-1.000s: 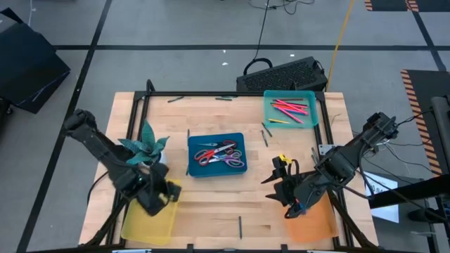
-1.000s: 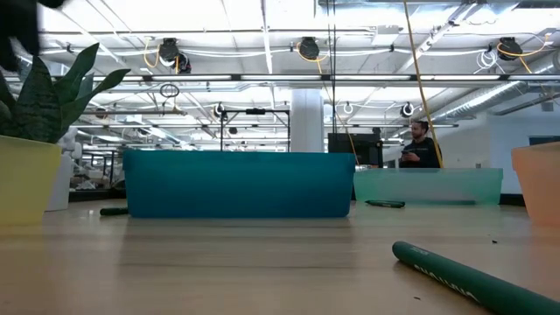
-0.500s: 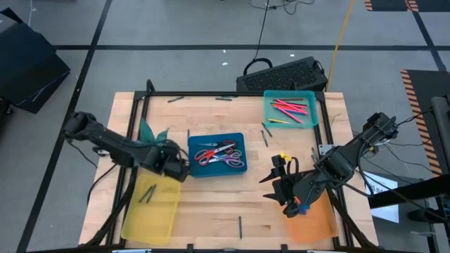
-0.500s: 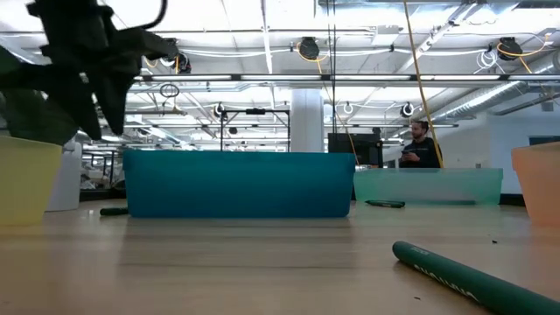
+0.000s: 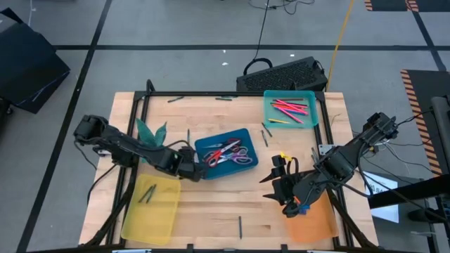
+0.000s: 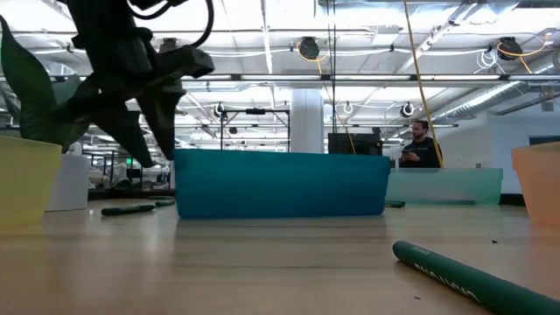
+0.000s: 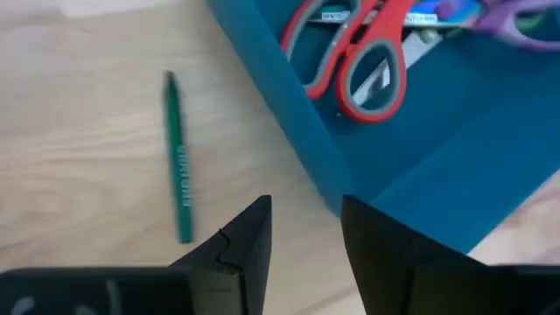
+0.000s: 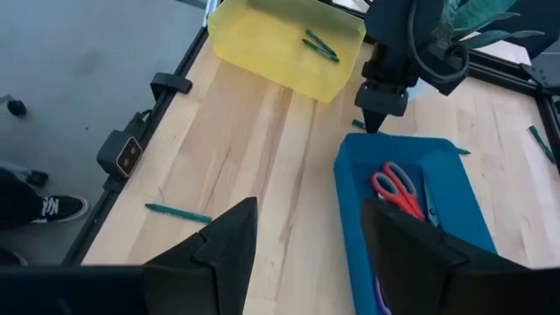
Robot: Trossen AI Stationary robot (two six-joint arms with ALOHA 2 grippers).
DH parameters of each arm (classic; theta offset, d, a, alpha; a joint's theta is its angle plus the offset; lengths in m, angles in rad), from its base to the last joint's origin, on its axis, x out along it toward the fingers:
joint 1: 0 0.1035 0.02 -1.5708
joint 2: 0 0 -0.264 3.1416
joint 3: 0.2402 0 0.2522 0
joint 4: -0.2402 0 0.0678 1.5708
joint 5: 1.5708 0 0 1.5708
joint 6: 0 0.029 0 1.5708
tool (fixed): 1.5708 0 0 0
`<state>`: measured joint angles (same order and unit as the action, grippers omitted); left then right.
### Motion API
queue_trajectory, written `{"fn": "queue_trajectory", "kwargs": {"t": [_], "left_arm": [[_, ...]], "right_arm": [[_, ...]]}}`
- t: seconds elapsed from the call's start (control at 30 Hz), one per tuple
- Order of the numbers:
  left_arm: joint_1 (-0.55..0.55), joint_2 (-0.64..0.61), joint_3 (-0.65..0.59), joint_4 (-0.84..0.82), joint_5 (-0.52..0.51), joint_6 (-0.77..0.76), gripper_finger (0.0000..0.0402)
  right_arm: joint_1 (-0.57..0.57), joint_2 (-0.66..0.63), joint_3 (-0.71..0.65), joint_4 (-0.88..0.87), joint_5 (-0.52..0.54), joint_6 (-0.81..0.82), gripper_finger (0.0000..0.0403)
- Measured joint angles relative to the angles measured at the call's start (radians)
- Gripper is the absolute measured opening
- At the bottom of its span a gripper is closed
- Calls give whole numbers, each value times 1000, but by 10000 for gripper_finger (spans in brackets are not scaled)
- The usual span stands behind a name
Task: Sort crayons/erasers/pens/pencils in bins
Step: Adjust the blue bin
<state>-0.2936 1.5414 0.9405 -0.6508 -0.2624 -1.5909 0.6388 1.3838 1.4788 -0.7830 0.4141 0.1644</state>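
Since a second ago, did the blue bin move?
Yes. In the high view the blue bin has slid right, toward the teal bin, and turned a bit. The left pincer is at its corner.

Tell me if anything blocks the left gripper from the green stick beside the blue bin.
Nothing visible does. Only bare table lies between the left gripper and the green stick; the dark blue bin has its corner off to the other side. The right gripper waits by the orange bin.
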Motion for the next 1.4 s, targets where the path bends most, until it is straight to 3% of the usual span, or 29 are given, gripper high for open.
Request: {"fn": "queue_trajectory", "kwargs": {"t": [0.27,0.4,0.67,1.07,1.2,1.4], "left_arm": [[-1,-2,1,179,-62,137,140],[13,-2,1,144,-43,177,140],[-39,-56,3,0,30,69,140],[-106,-69,16,-196,-56,-98,140],[-105,-63,13,-184,-38,-139,140],[-93,24,14,-121,71,-142,140]], "right_arm": [[-3,0,0,-9,1,-13,196],[-3,0,0,-8,1,-19,196],[-3,0,0,-19,1,5,196],[-3,0,0,-33,2,7,196],[-3,0,0,-33,2,7,196],[-3,0,0,-33,3,7,196]]}}
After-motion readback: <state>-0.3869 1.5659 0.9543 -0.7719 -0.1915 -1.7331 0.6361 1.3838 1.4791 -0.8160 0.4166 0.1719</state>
